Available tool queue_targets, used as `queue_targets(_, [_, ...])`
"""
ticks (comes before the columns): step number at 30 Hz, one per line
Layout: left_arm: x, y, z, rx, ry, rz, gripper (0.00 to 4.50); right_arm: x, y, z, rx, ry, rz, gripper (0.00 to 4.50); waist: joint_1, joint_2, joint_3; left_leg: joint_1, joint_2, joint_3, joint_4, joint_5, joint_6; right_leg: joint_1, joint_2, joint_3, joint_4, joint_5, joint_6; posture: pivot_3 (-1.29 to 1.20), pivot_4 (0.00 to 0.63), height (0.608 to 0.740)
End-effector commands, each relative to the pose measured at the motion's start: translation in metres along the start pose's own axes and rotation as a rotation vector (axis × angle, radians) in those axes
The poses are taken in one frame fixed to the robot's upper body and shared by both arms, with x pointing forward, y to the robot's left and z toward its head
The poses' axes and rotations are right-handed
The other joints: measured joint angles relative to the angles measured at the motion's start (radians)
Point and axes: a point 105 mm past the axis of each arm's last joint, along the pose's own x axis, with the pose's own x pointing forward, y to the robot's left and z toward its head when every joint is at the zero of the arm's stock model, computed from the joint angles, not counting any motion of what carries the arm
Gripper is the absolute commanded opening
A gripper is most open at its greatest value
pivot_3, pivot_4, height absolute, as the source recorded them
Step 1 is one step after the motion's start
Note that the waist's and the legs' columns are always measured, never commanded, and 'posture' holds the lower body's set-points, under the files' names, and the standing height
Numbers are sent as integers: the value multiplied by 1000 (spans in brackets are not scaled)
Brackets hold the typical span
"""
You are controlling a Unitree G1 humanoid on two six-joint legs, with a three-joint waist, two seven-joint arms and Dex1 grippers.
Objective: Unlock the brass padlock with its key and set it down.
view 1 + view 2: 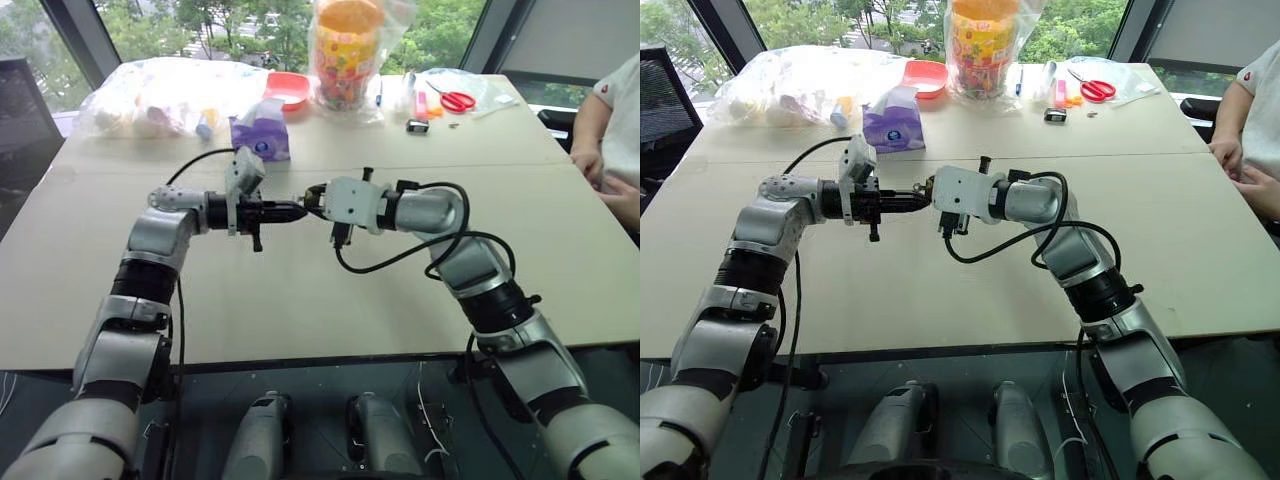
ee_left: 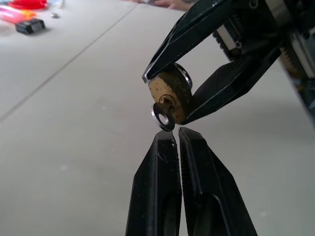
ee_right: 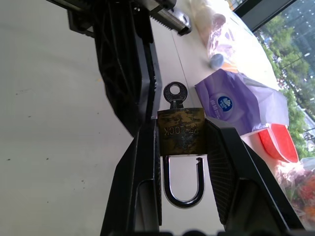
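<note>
Brass padlock [image 3: 180, 131], key [image 3: 174, 93] inserted, clamped in right hand [image 3: 180, 147].

A pale table [image 1: 330, 300] spans the view; along its far edge lie clear plastic bags [image 1: 165, 95] holding what may be soft toys, a purple tissue pack [image 1: 262, 133], a red dish [image 1: 288, 88], a bagged orange tub [image 1: 347, 50], red scissors [image 1: 457, 100]; a seated person's arm [image 1: 600, 130] rests at the right.
</note>
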Motion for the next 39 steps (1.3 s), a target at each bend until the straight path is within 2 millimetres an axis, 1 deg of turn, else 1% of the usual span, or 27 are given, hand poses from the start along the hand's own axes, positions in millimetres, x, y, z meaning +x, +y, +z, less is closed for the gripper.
queue_targets(1, [-11,-6,31,-44,-90,-36,1427,-5,-15,17,-56,-49,-55,710,0,0,0,0,0,0,0,0,0,0,0,0,0,0,0,0,150,740])
queue_targets(2, [-11,0,33,-43,-97,11,1904,-5,-16,17,-58,-49,-58,710,0,0,0,0,0,0,0,0,0,0,0,0,0,0,0,0,150,740])
queue_targets(3, [-11,4,33,-57,-100,40,2276,-5,-17,17,-59,-50,-60,710,2,0,0,0,0,-1,0,0,0,0,0,0,0,0,0,0,150,740])
queue_targets(11, [-3,3,34,-43,-105,24,2276,-3,-19,21,-69,-61,-67,710,1,0,0,0,0,-1,1,0,0,1,0,0,0,0,0,0,150,740])
queue_targets(16, [5,6,34,-55,-117,25,2276,-3,-19,24,-72,-68,-70,710,3,0,0,0,0,-1,1,0,0,1,0,0,0,0,0,0,150,740])
queue_targets(17, [6,7,34,-55,-119,24,2035,-3,-19,24,-73,-69,-70,710,3,0,0,0,0,-1,1,0,0,1,0,0,0,0,0,0,150,740])
queue_targets(19, [11,8,34,-57,-125,24,1331,-3,-18,25,-74,-69,-71,710,3,0,0,0,0,-1,1,0,0,1,0,0,0,0,0,0,150,740])
queue_targets(22, [13,9,34,-57,-125,21,89,-4,-18,25,-74,-67,-73,710,2,0,0,0,0,-1,1,0,0,1,0,0,0,0,0,0,150,740])
queue_targets(23, [13,9,33,-57,-123,19,17,-4,-18,25,-75,-66,-74,710,1,0,0,0,0,-1,1,0,0,1,0,0,0,0,0,0,150,740])
queue_targets(27, [12,9,31,-50,-117,21,17,-5,-18,23,-71,-58,-77,710,1,0,0,0,0,-1,1,0,0,1,1,0,0,0,0,0,150,740])
queue_targets(29, [9,11,33,-55,-134,28,0,-6,-18,21,-60,-50,-75,1748,1,0,0,0,0,-1,1,0,0,1,1,0,0,0,0,0,150,740])
queue_targets(30, [8,12,34,-61,-145,32,0,-7,-17,18,-60,-41,-67,2089,1,0,0,0,0,-1,1,0,0,1,1,0,0,0,0,0,150,740])
queue_targets(31, [7,12,34,-64,-152,33,0,-8,-16,16,-61,-34,-62,2615,1,0,0,0,0,-1,1,0,0,1,1,0,0,0,0,0,150,740])
queue_targets(32, [5,12,35,-70,-163,33,0,-11,-18,12,-60,-17,-76,3037,2,0,0,0,0,-1,1,0,0,1,1,0,0,0,0,0,150,740])
queue_targets(34, [3,12,36,-78,-182,27,0,-20,-21,7,-26,5,-108,4157,5,0,0,0,0,-1,1,0,0,1,0,0,0,0,0,0,150,740])
queue_targets(35, [2,11,36,-80,-187,24,0,-24,-22,5,-4,10,-118,4461,5,0,0,0,0,-1,1,0,0,1,0,0,0,0,0,0,150,740])
queue_targets(38, [0,6,36,-77,-196,-3,0,-42,-32,15,283,-88,-207,4461,4,0,0,0,0,-2,1,0,0,1,0,0,0,0,0,0,150,740])
queue_targets(39, [0,5,36,-77,-197,-9,0,-47,-36,16,349,-107,-236,4461,4,0,0,0,0,-2,1,0,0,1,0,0,0,0,0,0,150,740])
